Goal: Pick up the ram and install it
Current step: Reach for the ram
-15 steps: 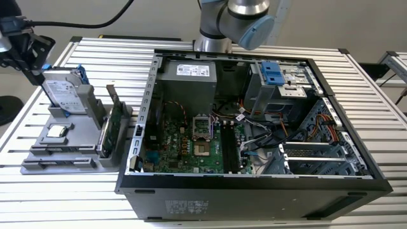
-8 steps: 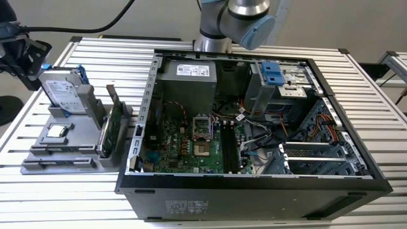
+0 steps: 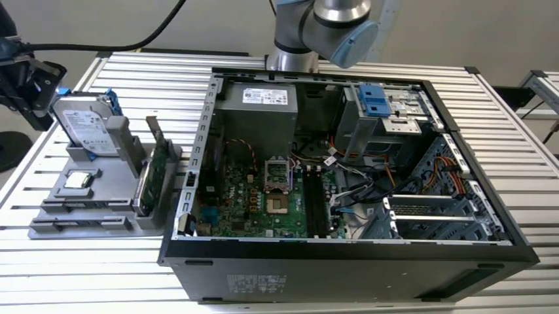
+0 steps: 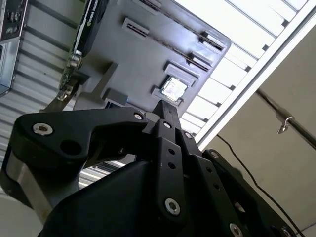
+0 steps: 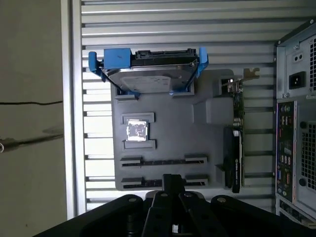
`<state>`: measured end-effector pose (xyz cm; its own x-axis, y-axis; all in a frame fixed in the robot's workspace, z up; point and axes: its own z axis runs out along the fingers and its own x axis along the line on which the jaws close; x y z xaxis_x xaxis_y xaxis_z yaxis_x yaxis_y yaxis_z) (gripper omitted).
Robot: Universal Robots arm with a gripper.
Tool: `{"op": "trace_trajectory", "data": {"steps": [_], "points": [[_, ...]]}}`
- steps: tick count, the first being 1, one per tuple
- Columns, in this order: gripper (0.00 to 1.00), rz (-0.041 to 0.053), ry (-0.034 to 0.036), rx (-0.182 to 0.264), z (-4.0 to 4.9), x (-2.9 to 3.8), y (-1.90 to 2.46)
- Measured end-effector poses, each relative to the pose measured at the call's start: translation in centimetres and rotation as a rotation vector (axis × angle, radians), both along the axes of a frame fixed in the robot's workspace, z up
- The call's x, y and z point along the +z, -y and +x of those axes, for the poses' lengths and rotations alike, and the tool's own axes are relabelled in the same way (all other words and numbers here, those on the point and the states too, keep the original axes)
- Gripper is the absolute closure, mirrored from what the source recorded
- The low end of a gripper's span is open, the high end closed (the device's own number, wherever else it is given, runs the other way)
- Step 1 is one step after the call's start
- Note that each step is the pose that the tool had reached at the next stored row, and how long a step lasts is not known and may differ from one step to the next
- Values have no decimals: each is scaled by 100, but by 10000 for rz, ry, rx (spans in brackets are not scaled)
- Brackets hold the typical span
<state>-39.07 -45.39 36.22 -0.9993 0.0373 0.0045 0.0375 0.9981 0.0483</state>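
Gripper (image 5: pixel 173 178) poised over the grey holder tray (image 5: pixel 197 128) on the counter (image 3: pixel 88 275), fingers clenched together with nothing visible between them. The ram cannot be told apart within the tray's narrow slots (image 5: pixel 133 161). Hazard: a descent with the fingers clenched would likely strike the ram or tray rather than straddle the ram.

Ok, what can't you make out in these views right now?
- Thin dark ram stick: whether it sits in the grey plastic holder's long slots is too small to tell in the first wrist view; the black gripper covers the nearest slot's middle.
- Green motherboard's memory slots: too small in the exterior view to tell filled from empty.
- Green expansion card: edge-on in the first wrist view, face hidden.
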Motion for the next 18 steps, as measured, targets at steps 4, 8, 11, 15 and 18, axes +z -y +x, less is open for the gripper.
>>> {"op": "trace_trajectory", "data": {"steps": [4,8,11,15,18], "points": [[100,-1,-1,0,0,-1,33],[100,0,0,0,0,-2,60],[100,-1,-1,-1,0,-2,70],[100,0,0,0,0,-3,79],[100,0,0,0,0,-3,79]]}}
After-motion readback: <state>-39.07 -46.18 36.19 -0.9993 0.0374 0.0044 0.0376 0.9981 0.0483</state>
